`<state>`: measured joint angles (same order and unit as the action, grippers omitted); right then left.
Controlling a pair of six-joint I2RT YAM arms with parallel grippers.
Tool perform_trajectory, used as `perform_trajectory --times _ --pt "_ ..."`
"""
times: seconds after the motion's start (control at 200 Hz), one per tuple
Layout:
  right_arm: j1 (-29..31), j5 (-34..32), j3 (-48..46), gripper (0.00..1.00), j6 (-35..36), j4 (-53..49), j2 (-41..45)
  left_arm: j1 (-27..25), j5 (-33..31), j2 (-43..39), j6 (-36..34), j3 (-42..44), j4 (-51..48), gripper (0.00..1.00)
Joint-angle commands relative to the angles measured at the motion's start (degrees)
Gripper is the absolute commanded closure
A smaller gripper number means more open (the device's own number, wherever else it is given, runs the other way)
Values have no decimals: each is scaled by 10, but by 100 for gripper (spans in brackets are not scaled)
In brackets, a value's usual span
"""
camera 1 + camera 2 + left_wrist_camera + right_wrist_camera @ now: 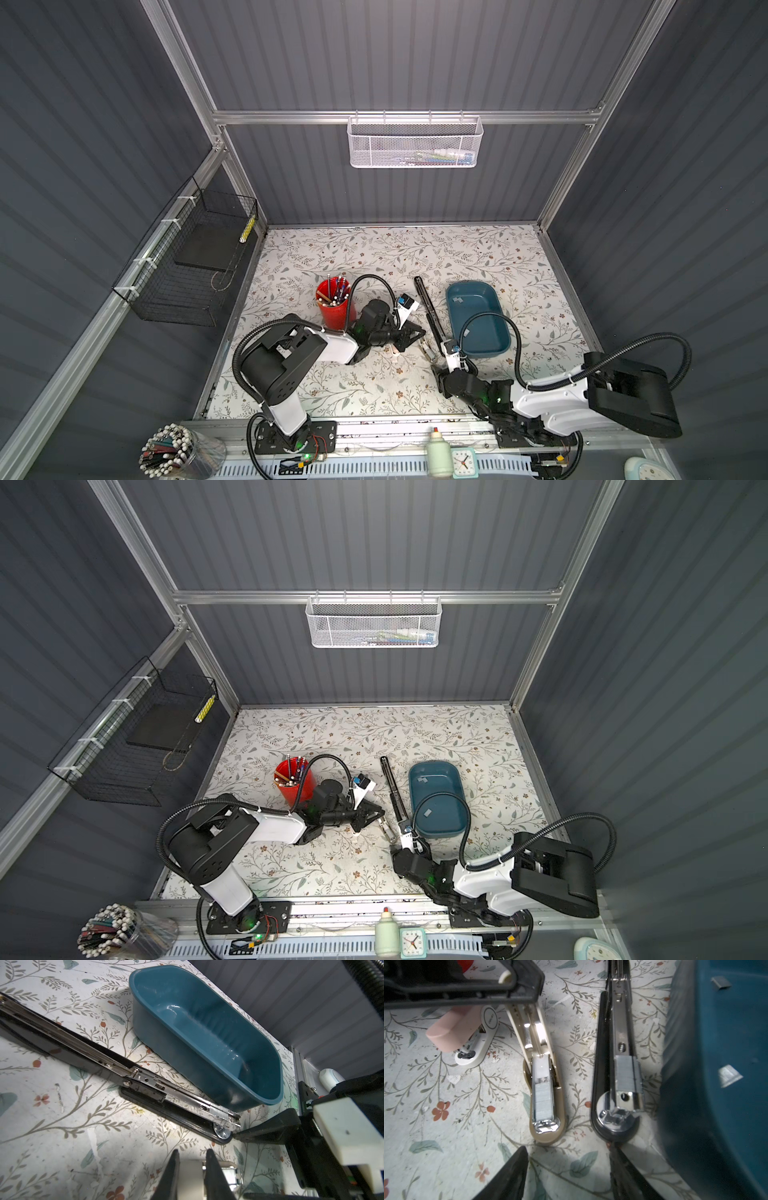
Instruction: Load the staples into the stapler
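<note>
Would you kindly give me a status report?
Left gripper shut on beige stapler. Right gripper open, empty. Staples lie on black stapler rail, lid open. Tray close alongside.

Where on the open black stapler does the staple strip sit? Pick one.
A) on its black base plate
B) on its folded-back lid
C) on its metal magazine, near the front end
C: the right wrist view shows the staples lying on the black stapler magazine, just behind its nose.

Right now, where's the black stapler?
In both top views the black stapler lies open just right of centre, between the beige stapler and the teal tray, close beside the tray.
</note>
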<state>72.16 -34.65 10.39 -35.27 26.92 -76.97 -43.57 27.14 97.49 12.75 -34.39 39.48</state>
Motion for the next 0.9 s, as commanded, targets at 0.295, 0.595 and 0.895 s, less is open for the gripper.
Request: perform_trajectory --times 0.295,0.595,0.895 --pt "-9 34 59 45 38 55 -148 -4 25 -14 -26 -13 -31 91" --pt "-8 39 41 61 27 44 -123 -4 8 -30 -27 -4 -34 88" --pt "-4 38 29 66 10 53 -127 -4 1 -37 -27 2 -41 76"
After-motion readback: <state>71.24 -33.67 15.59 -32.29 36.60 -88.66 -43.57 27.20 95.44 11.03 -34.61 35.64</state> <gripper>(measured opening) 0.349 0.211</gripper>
